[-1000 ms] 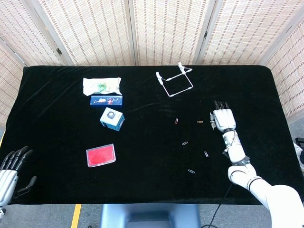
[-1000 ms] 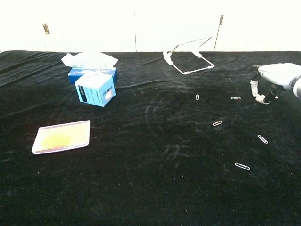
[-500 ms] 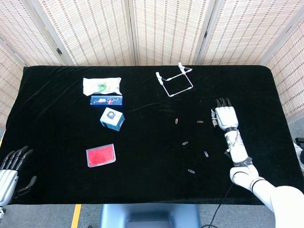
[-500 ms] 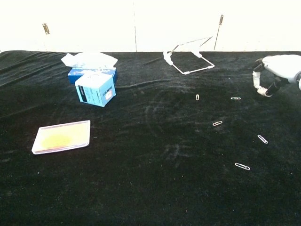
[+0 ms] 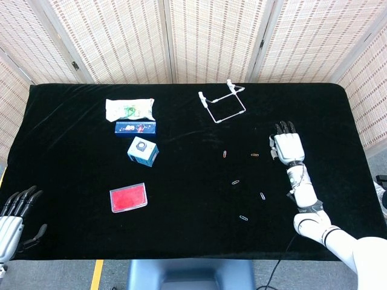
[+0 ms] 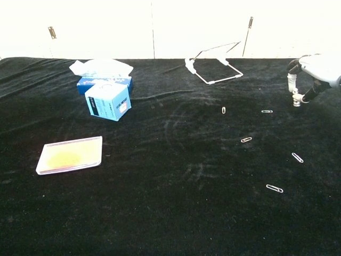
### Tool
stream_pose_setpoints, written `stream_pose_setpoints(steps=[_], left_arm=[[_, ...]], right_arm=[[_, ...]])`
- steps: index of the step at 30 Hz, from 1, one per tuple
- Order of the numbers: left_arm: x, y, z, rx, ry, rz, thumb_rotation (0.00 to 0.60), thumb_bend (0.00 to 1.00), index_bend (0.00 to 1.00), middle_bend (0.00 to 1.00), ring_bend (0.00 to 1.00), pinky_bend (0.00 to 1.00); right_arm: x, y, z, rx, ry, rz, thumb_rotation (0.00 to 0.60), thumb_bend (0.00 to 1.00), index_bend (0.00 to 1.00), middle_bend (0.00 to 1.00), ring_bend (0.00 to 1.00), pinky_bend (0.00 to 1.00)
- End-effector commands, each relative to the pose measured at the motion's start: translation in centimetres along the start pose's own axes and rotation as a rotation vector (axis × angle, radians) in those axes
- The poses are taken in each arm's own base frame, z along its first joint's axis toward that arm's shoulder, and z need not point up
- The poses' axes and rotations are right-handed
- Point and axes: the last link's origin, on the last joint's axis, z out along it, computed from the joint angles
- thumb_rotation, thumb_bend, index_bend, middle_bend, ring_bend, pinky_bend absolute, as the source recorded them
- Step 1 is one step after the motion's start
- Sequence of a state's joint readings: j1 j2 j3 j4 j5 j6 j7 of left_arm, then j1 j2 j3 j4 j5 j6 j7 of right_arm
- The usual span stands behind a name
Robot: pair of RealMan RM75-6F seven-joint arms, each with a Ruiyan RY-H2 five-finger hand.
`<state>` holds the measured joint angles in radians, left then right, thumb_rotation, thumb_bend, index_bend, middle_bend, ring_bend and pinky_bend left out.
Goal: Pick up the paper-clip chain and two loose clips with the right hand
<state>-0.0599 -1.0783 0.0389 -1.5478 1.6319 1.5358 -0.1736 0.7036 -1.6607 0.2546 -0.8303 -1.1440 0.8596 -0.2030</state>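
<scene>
Right hand [image 5: 286, 147], empty with fingers apart at right of frame, risks skidding the flat clip [image 5: 254, 155] across the cloth [image 5: 181, 199].

Five loose paper clips are lying scattered on the black tabletop: the one nearest the fingers [image 5: 254, 155], one farther out from them [image 5: 225, 154], one in the middle of the scatter [image 5: 235, 182], one back beside the forearm [image 5: 262, 196], and one farthest behind the fingers [image 5: 243, 217]. Two blue boxes are sitting well away from the fingers, a long flat one [image 5: 135, 127] and a small cube [image 5: 143, 151]. One white packet [image 5: 129, 109], one red card case [image 5: 128, 197] and one white wire frame [image 5: 222, 104] are lying there too. Two robot hands are showing, the right hand [image 5: 287, 147] and the left hand [image 5: 12, 216].
</scene>
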Motion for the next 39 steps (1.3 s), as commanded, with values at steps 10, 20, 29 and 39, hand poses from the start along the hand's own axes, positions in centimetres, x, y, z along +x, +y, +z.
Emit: stream_pose_setpoints(steps=[10, 20, 29, 39], left_arm=[[0.1, 0.0, -0.1, -0.002, 0.005, -0.003, 0.6, 0.44, 0.0, 0.0, 0.0, 0.0], [0.0, 0.1, -0.1, -0.004, 0.003, -0.001, 0.6, 0.44, 0.0, 0.0, 0.0, 0.0], [0.2, 0.0, -0.2, -0.004, 0.007, -0.008, 0.6, 0.44, 0.0, 0.0, 0.0, 0.0], [0.4, -0.1, -0.3, -0.003, 0.012, -0.014, 0.6, 0.44, 0.0, 0.0, 0.0, 0.0]], right_arm=[[0.9, -0.5, -0.5, 0.016, 0.028, -0.012, 0.6, 0.5, 0.94, 0.17, 0.05, 0.0], [1.7, -1.3, -1.4, 0.057, 0.054, -0.015, 0.6, 0.5, 0.94, 0.17, 0.05, 0.0], [1.4, -3.0, -2.1, 0.105, 0.041, -0.014, 0.6, 0.5, 0.94, 0.18, 0.05, 0.0], [0.8, -4.1, -1.9, 0.113, 0.025, -0.022, 0.6, 0.5, 0.94, 0.18, 0.05, 0.0]])
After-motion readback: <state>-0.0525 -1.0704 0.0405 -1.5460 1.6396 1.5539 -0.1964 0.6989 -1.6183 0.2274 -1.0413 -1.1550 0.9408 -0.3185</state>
